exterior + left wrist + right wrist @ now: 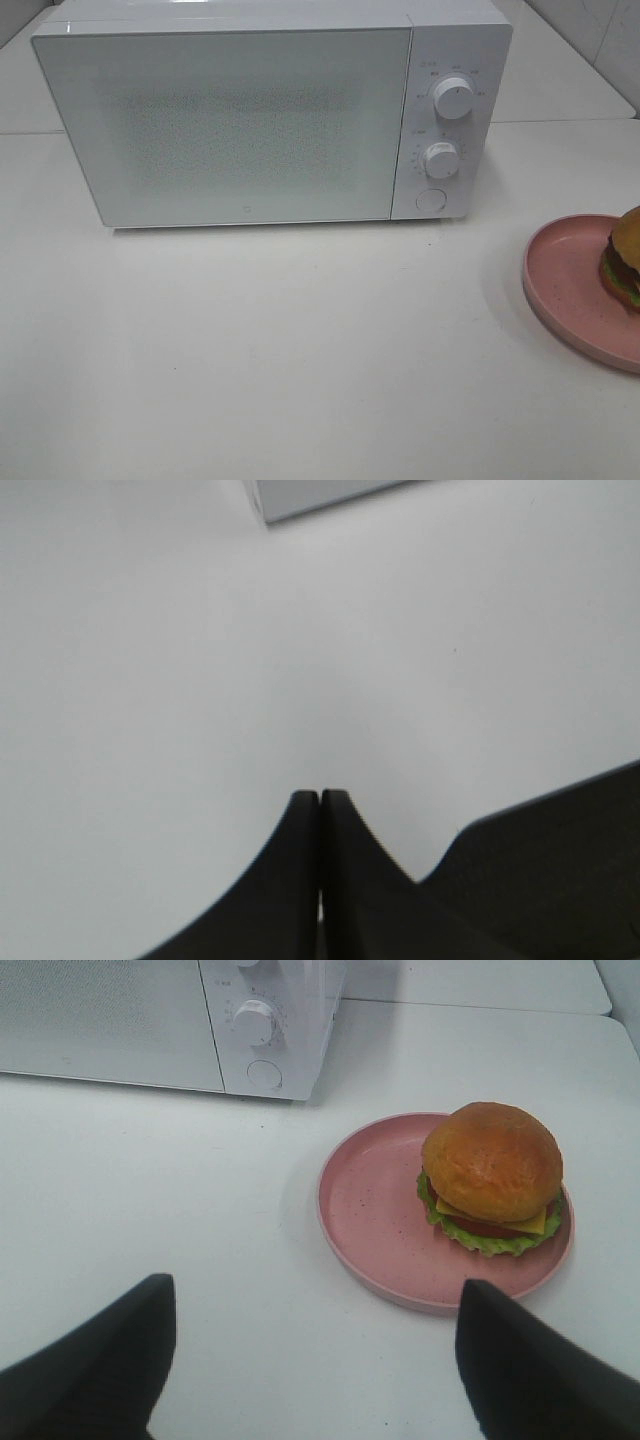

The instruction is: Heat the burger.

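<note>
White microwave (250, 120) left-centre, door closed; small logo low on door and dial markings too small to read. Burger (624, 258) on pink plate (565, 285) at far right, table (300, 350). Left gripper (320, 798) clenched, empty. Right gripper (315, 1305) spread wide, holding nothing.

Golden-bunned burger (492, 1178) sits upright on pink plate (372, 1210).

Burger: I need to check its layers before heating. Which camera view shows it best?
The right wrist view: the whole burger shows, bun, lettuce and filling. The exterior high view cuts it off at the frame edge; the left wrist view misses it.
</note>
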You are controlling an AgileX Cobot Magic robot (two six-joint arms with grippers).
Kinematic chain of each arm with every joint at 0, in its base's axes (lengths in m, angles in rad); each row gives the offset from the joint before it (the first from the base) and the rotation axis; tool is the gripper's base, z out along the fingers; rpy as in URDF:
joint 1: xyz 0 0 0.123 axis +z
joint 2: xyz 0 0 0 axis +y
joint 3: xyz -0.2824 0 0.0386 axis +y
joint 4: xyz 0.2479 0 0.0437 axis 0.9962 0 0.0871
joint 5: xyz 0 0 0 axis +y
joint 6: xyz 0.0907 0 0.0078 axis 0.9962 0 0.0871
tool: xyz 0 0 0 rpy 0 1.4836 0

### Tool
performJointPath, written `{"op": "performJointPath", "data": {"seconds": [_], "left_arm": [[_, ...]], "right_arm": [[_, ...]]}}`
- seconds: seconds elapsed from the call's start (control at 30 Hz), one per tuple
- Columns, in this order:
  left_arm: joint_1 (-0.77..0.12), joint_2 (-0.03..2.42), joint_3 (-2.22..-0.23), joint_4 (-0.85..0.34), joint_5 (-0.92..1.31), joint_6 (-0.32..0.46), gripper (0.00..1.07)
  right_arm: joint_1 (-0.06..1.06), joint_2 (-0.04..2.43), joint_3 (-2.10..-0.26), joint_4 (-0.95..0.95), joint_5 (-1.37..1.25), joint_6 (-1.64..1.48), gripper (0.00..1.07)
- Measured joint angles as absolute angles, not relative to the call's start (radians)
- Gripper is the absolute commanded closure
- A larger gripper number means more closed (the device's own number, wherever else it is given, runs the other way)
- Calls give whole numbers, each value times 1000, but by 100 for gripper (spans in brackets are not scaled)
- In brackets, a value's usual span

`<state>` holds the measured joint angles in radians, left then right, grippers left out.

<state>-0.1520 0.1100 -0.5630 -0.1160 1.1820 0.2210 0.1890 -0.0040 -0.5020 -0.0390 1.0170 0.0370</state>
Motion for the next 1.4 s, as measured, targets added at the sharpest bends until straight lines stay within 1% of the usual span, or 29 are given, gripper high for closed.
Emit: {"op": "performJointPath", "data": {"seconds": [0.1, 0.17, 0.27, 0.47, 0.87, 0.97, 1.0, 1.07, 1.1, 1.23, 1.4], "left_arm": [[-152, 83, -563, -121, 1176, 231, 106], [-152, 4, -562, -128, 1130, 272, 106], [-152, -4, -540, -134, 1105, 281, 106], [-152, -5, -510, -160, 1070, 284, 106], [-152, -5, -506, -163, 1060, 284, 106], [-152, -5, -506, -163, 1060, 284, 106], [-152, -5, -506, -163, 1060, 284, 106], [-152, -5, -506, -163, 1060, 284, 106], [-152, -5, -506, -163, 1060, 284, 106], [-152, -5, -506, -163, 1060, 284, 106], [-110, -5, -506, -164, 1060, 284, 106]], "right_arm": [[189, -4, -502, -39, 1017, 37, 35], [189, -4, -502, -39, 1017, 37, 35], [189, -4, -502, -39, 1017, 37, 35], [189, -4, -502, -39, 1017, 37, 35], [189, -4, -502, -39, 1017, 37, 35], [169, -4, -502, -39, 1017, 37, 35], [138, -4, -502, -39, 1017, 37, 35], [125, -4, -502, -39, 1017, 37, 35], [97, -4, -502, -39, 1017, 37, 35], [67, -4, -502, -39, 1017, 37, 35], [31, -4, -502, -39, 1017, 37, 35]]}}
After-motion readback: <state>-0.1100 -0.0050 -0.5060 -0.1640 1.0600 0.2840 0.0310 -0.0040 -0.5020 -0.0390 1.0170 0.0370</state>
